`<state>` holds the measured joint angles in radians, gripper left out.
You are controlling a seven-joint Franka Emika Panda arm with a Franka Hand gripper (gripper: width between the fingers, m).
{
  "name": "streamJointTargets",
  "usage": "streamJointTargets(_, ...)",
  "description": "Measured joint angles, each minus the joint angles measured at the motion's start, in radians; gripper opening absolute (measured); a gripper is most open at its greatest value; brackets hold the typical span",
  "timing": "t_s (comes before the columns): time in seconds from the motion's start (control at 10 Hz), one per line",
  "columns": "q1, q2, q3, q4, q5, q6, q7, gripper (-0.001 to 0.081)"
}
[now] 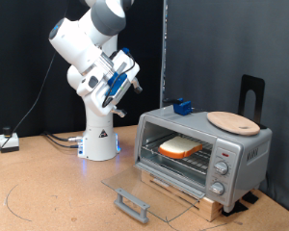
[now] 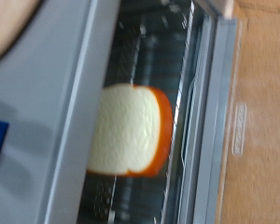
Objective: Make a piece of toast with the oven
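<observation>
One slice in the oven so far: the piece of toast (image 1: 180, 146) is lying flat on the wire rack (image 1: 188, 160) inside the oven (image 1: 202, 154), pale face up with the orange-brown crust showing along its edge. The wrist view looks straight into the cavity and gets the same slice (image 2: 129, 131) on the rack bars, though the shot is pretty blurry.

The glass door (image 1: 144, 194) is dropped all the way open, lying roughly flat in front of the oven with its grey handle (image 1: 131, 203) at the far end, toward the exterior view's bottom. The oven sits on a wooden slatted base (image 1: 188, 195), and the knobs (image 1: 221, 169) are on the panel at the exterior view's right.

On top of the oven there's a round light wooden board (image 1: 233, 122) and a small blue block (image 1: 182, 106) near the back corner.

The gripper (image 1: 135, 81) is up in the air, well apart from the oven and off to the exterior view's left of it, holding nothing. The fingers are spread wide open. They don't show up in the wrist view at all.
</observation>
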<state>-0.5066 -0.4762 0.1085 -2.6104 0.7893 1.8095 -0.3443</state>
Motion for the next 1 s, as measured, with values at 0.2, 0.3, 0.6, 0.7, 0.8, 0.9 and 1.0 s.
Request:
streamJointTargets(0.2, -0.009, 0.057, 0.0, 0.038, -0.023, -0.022, 0.008, 0.0807)
streamJointTargets(0.3, -0.009, 0.057, -0.001, 0.034, -0.024, -0.019, 0.008, 0.0807)
streamJointTargets(0.6, -0.04, 0.121, -0.03, 0.087, -0.088, -0.098, 0.088, 0.0807)
streamJointTargets(0.7, -0.054, 0.16, -0.043, 0.119, -0.115, -0.119, 0.101, 0.0807)
streamJointTargets(0.8, -0.066, 0.202, -0.053, 0.15, -0.154, -0.132, 0.101, 0.0807)
streamJointTargets(0.9, -0.076, 0.242, -0.061, 0.182, -0.191, -0.14, 0.099, 0.0807)
streamJointTargets(1.0, -0.082, 0.281, -0.071, 0.211, -0.215, -0.143, 0.079, 0.0807)
